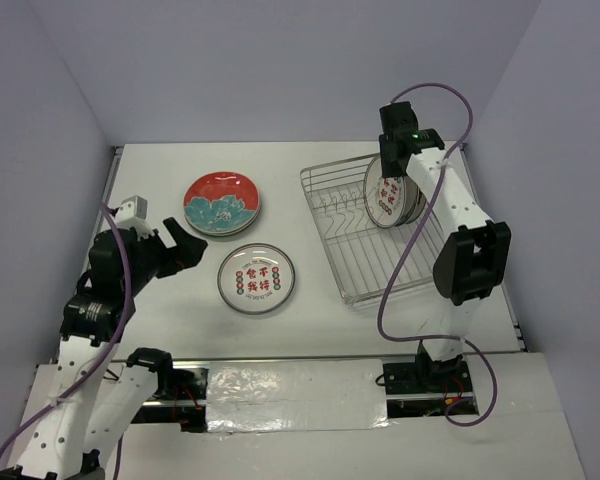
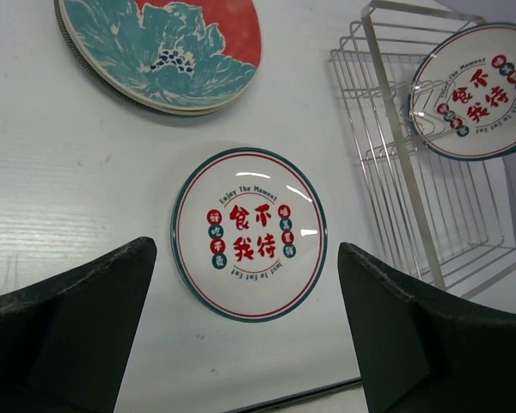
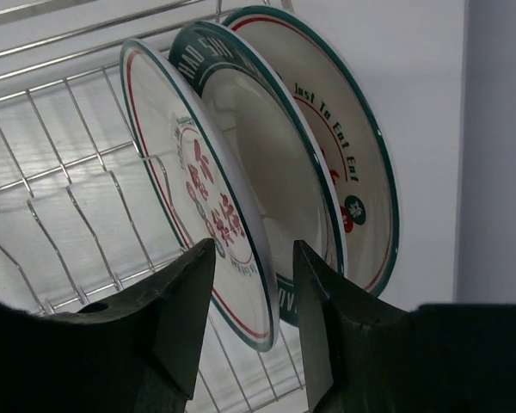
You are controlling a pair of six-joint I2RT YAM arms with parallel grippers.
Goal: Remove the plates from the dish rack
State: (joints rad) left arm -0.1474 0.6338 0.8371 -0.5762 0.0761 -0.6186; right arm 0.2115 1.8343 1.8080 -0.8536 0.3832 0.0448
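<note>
Presently the dish rack [image 1: 365,255] holds three plates [image 3: 198,172]; right hand [image 3: 252,258] narrow astride one, left hand [image 2: 247,249] wide.

flat-lying white plate [image 2: 249,234] reading "Enjoy The Moment", rearmost racked plate [image 3: 353,146] reading "Just To Eat"

The rectangular silver wire dish rack [image 1: 365,270] is shiny bare metal. The white lettered round plate [image 1: 256,279] and red flowered round plate [image 1: 221,201] are glossy and glazed. The white desk [image 1: 160,170] looks matt. The black left gripper fingers [image 2: 77,318] are dull, rough-edged plastic.
</note>
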